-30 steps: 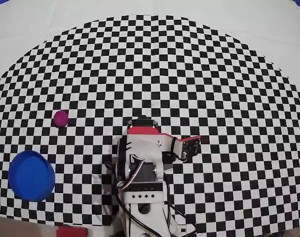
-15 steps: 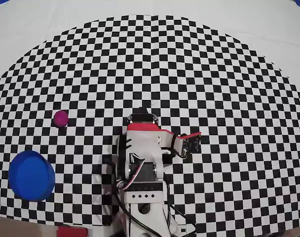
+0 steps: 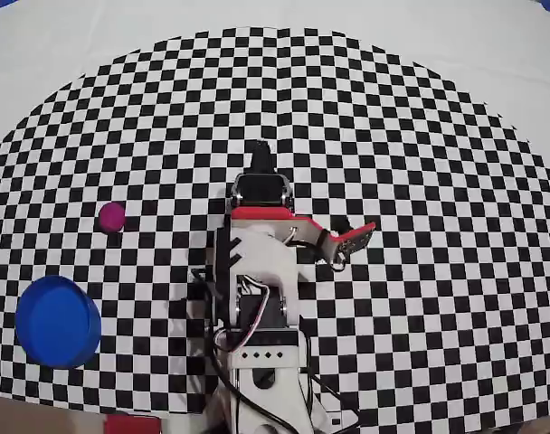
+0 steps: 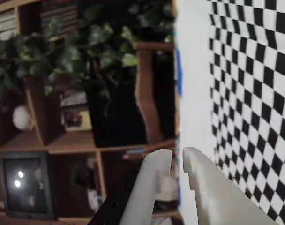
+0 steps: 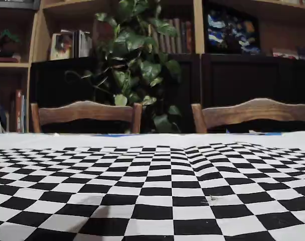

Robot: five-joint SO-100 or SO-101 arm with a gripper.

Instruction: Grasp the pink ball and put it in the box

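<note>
Checkered cloth (image 5: 152,191); bookshelves (image 5: 233,30) behind.

- The overhead view looks straight down on the checkered cloth (image 3: 420,136), arm base at its near edge.
- The wrist view, turned sideways, faces the far bookshelf (image 4: 63,140).
- The fixed view sits low, near the cloth, facing the chairs (image 5: 87,113) and the same shelves.

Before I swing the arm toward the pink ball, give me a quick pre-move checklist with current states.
1. Pink ball located, lying free on the checkered mat: ok.
2. Box empty and unobstructed, left of the arm base in the overhead view: ok.
3. Gripper empty: ok.
4. Jaws open wide enough for the ball: not ok, only a narrow gap shows in the wrist view.
5. Ball visible in wrist view: not ok, it shows shelves and mat.
6. Path from arm to ball clear of other things: ok.
</note>
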